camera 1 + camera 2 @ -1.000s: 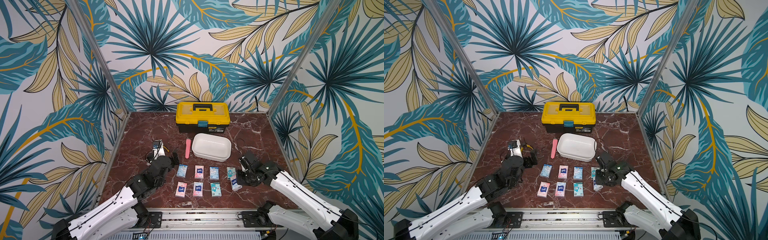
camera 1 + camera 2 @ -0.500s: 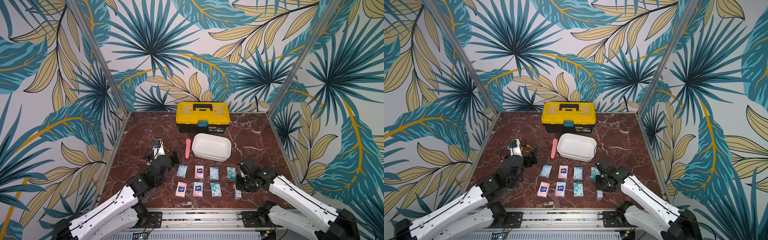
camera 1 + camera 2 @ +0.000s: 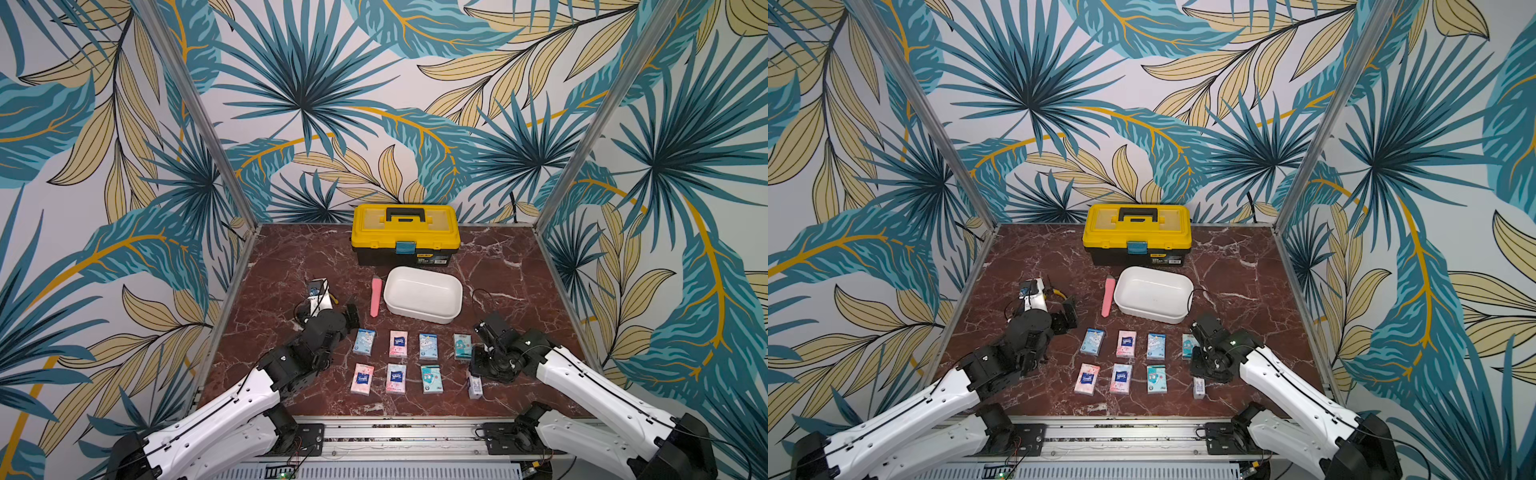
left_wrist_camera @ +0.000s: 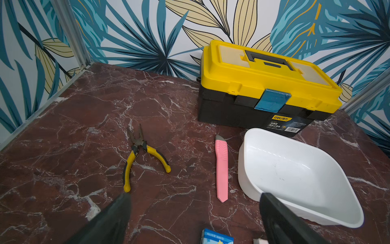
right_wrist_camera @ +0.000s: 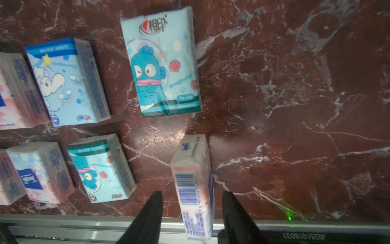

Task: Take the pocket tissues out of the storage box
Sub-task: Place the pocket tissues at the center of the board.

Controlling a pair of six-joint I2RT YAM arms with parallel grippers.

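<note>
Left gripper point(image 4: 193, 197) hangs released left of the storage box point(image 3: 415, 314). 7 pocket tissues point(image 3: 398, 344) lie flat in 2 rows before it; pack 8 point(image 5: 194, 186) stands on edge between the parted jaws of the right gripper point(image 5: 192, 193)

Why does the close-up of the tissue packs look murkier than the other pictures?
Right wrist view: dim light, the pocket tissues soft-edged, the pack between the jaws smeared toward the lens, and a pale glare patch on the marble table. Left wrist view: bright and crisp on the toolbox, only the near jaws blurred. Both top views: evenly lit, soft shadows.
</note>
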